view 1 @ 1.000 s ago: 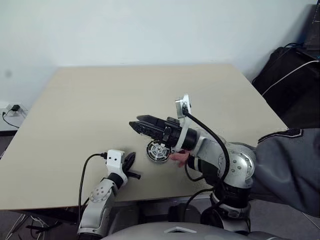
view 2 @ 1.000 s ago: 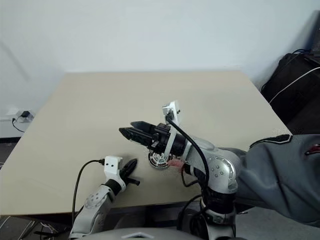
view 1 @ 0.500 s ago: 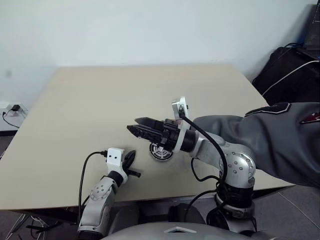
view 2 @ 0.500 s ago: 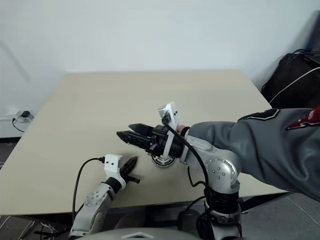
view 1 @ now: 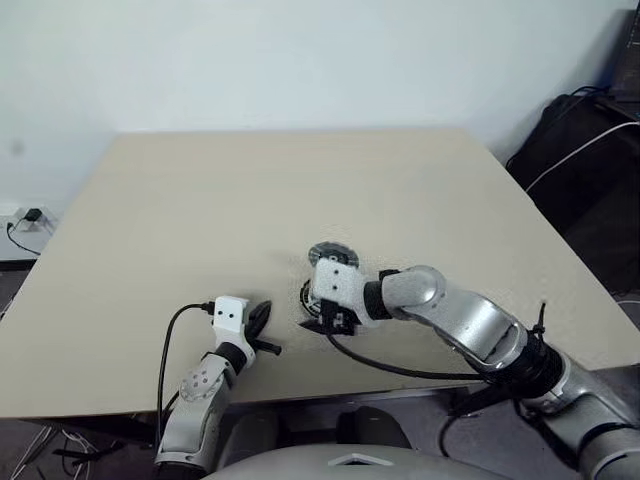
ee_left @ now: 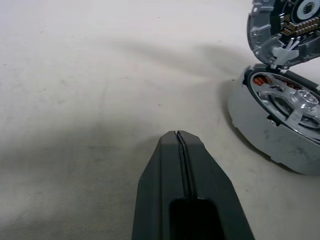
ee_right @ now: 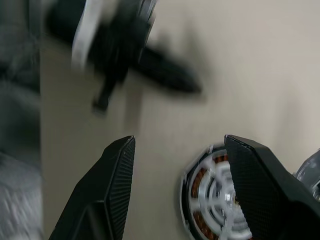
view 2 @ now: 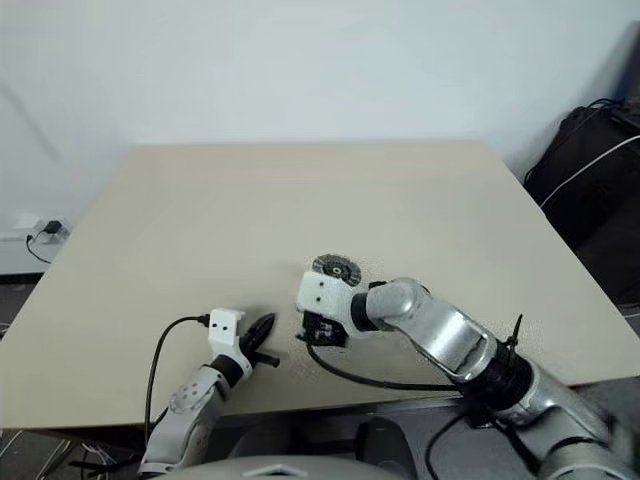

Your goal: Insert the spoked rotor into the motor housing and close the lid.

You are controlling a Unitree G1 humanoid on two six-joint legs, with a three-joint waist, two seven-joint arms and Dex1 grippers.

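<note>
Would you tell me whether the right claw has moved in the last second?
Yes: the right claw has dropped from high above the motor housing to just over it.

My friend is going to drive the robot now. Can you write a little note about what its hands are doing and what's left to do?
Left gripper: shut, holding nothing, resting low on the table beside the motor housing.
Right gripper: open, empty, hanging just over the housing, one finger to each side of its edge.
Housing: on the table near the front edge. The spoked rotor looks already seated over the copper coils.
Lid: hinged up, still open.
Done: rotor looks in.
Left: fold the lid down and press it shut.
</note>
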